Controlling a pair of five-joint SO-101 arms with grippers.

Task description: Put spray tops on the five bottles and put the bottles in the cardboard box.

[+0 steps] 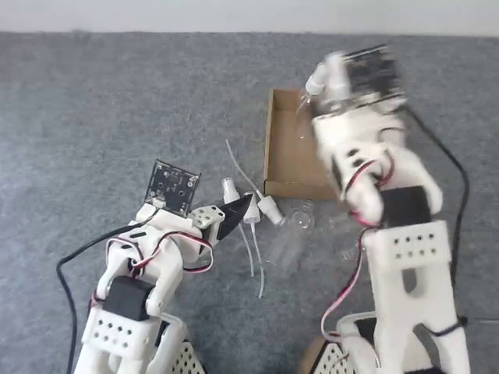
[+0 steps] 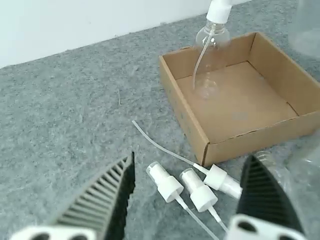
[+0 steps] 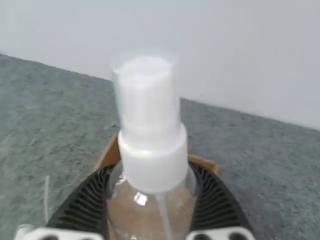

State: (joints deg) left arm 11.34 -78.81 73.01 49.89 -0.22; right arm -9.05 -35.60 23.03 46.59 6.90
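1. In the high view, blur smears the right gripper (image 1: 347,78) and the bottle (image 1: 318,80) it grips; we cannot trace their outlines.
2. The right arm (image 1: 405,234) hides part of the cardboard box (image 1: 270,140).
3. The loose clear bottles (image 1: 290,238) on the carpet (image 1: 117,101) are too faint for us to count.
4. In the right wrist view, the picture's edge cuts off the bottle's base.

The right pincer (image 3: 150,200) clasps a clear bottle (image 3: 131,212) with a white spray top (image 3: 148,135) above the cardboard box (image 3: 107,153).

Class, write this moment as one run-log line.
right gripper: shut on capped bottle above cardboard box | left gripper: open over loose spray tops | uncapped bottles: lying beside box
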